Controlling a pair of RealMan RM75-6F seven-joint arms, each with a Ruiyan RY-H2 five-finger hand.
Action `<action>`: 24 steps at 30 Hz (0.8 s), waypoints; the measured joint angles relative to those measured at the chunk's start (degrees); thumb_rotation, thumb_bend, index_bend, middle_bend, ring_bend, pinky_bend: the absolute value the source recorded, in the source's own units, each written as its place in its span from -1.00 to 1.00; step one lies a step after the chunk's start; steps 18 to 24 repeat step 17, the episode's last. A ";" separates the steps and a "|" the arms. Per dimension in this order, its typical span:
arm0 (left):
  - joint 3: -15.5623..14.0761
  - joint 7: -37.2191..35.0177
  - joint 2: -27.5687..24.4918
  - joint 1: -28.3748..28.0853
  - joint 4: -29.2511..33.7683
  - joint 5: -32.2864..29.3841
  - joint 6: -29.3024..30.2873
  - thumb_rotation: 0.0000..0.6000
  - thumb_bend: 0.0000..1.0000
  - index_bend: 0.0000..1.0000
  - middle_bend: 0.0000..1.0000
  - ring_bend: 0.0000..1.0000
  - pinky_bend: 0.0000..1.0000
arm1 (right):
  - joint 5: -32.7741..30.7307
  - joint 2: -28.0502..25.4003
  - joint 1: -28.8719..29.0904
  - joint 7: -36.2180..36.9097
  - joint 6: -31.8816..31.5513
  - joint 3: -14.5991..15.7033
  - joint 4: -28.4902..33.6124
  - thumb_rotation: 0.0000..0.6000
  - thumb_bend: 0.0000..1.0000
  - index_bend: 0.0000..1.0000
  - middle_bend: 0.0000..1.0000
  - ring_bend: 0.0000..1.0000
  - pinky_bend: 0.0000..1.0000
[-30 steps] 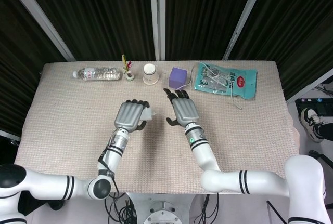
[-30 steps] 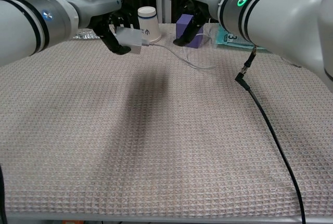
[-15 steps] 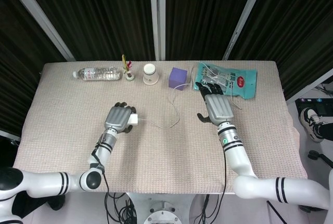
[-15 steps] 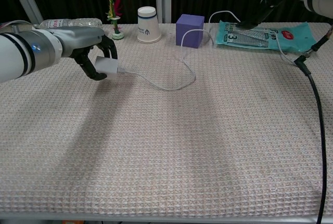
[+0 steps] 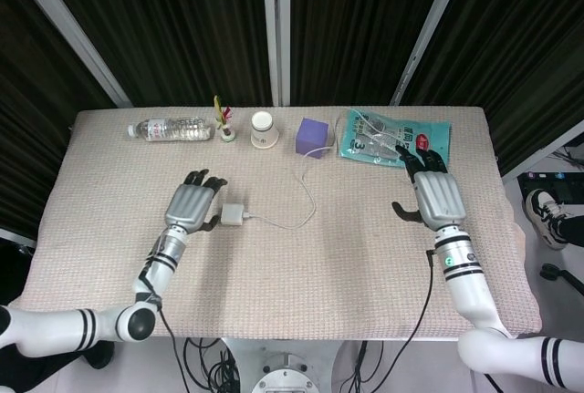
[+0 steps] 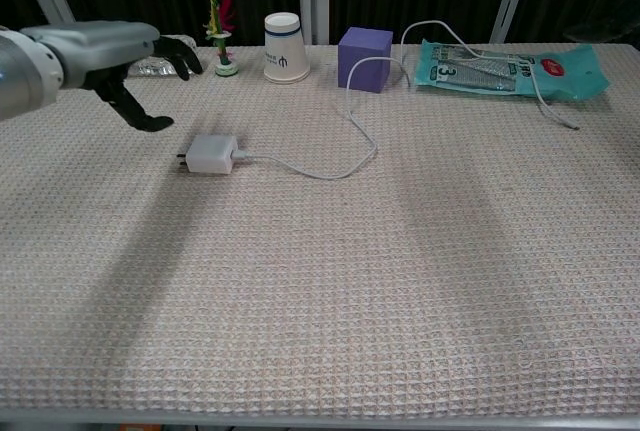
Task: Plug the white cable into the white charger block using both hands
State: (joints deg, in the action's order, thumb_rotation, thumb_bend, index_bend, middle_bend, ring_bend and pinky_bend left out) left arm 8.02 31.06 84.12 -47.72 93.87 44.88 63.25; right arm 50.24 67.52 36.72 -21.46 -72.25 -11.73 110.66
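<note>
Overhead, the white charger block (image 5: 234, 215) is seen lying left of the table's middle, white cable (image 5: 297, 212) attached, just beside the empty, spread left hand (image 5: 190, 207); the right hand (image 5: 436, 197), likewise empty and spread, is held near the right edge. From the chest, the plug looks seated, though a snagged cable could pull it loose.

1. Table cover (image 6: 400, 281): matt beige cloth with a rough waffle weave.
2. White charger block (image 6: 211, 154): smooth plastic, slight sheen.
3. White cable (image 6: 330, 166): thin and smooth.
4. Teal packet (image 6: 515, 68): glossy film.
5. Left hand (image 5: 189, 206): brushed silver shell, dark fingers.
6. Paper cup (image 6: 285, 47): matt white.
7. Water bottle (image 5: 171, 129): clear plastic.
</note>
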 measured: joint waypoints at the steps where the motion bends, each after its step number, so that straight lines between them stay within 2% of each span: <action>1: -0.44 -1.47 -1.54 1.45 0.84 2.41 1.73 1.00 -0.40 -0.66 -0.66 -0.97 -0.83 | 1.34 -1.18 -1.00 1.18 -0.14 0.56 0.21 1.00 -0.53 -1.00 -0.65 -0.91 -1.00; 6: -3.20 -10.86 -8.45 10.05 2.35 13.04 11.02 1.00 -0.43 -0.65 -0.66 -0.97 -0.86 | 10.89 -7.34 -7.73 10.63 -1.94 4.17 0.08 1.00 -0.48 -0.99 -0.64 -0.90 -1.00; 10: -6.96 -18.71 -13.89 19.29 1.81 21.59 20.03 1.00 -0.43 -0.65 -0.66 -0.97 -0.88 | 19.03 -10.27 -14.50 19.15 -6.27 7.25 -2.42 1.00 -0.48 -0.97 -0.64 -0.91 -1.00; 17: -11.97 -29.12 -17.96 32.15 0.55 28.50 30.79 1.00 -0.43 -0.63 -0.66 -0.97 -0.90 | 27.17 -11.67 -23.83 30.60 -13.02 11.38 -9.45 1.00 -0.47 -0.96 -0.64 -0.91 -1.00; 24: -11.97 -29.12 -17.96 32.15 0.55 28.50 30.79 1.00 -0.43 -0.63 -0.66 -0.97 -0.90 | 27.17 -11.67 -23.83 30.60 -13.02 11.38 -9.45 1.00 -0.47 -0.96 -0.64 -0.91 -1.00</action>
